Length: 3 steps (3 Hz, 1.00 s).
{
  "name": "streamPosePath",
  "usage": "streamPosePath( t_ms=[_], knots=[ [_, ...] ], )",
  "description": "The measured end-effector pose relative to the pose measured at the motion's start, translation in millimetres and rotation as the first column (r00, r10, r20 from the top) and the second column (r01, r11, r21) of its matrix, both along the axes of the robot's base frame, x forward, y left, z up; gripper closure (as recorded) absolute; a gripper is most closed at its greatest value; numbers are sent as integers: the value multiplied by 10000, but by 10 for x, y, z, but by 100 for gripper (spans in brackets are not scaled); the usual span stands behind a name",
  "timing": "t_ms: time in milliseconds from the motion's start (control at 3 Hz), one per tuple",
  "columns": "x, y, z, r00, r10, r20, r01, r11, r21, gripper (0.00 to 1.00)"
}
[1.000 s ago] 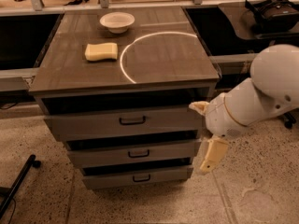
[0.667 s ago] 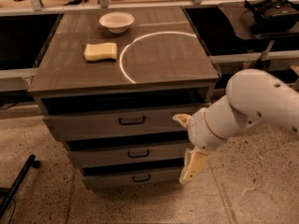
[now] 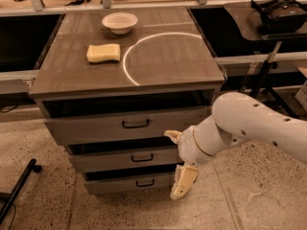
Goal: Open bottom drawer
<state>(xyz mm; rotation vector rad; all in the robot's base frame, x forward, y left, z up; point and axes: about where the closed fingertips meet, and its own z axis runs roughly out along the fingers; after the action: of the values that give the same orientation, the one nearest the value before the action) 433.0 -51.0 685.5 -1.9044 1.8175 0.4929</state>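
Lab or workshop: speckled floor [image 3: 249, 200], metal-framed benches [image 3: 62, 9] behind, headset [image 3: 280, 11] on desk [image 3: 240, 18] past cabinet's [image 3: 163, 66] far right corner; gripper [image 3: 178, 159], fingers apart, below its near right corner.

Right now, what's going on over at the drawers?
The robot's arm reaches in from the right, and its gripper hangs open in front of the right ends of the lower two drawers. It holds nothing and is not on the bottom drawer or its handle, which sits to the left of it. A bowl and a sponge lie on the cabinet top.
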Motion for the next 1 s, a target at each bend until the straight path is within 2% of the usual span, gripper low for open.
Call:
streamPosePath(
  t_ms=[333,1000],
  knots=[
    [28,-24,-529,9988,14,-481,-37,9988,-481,0],
    [-3,-153,-1495,9975,-135,-698,25,9878,-1556,0]
  ],
)
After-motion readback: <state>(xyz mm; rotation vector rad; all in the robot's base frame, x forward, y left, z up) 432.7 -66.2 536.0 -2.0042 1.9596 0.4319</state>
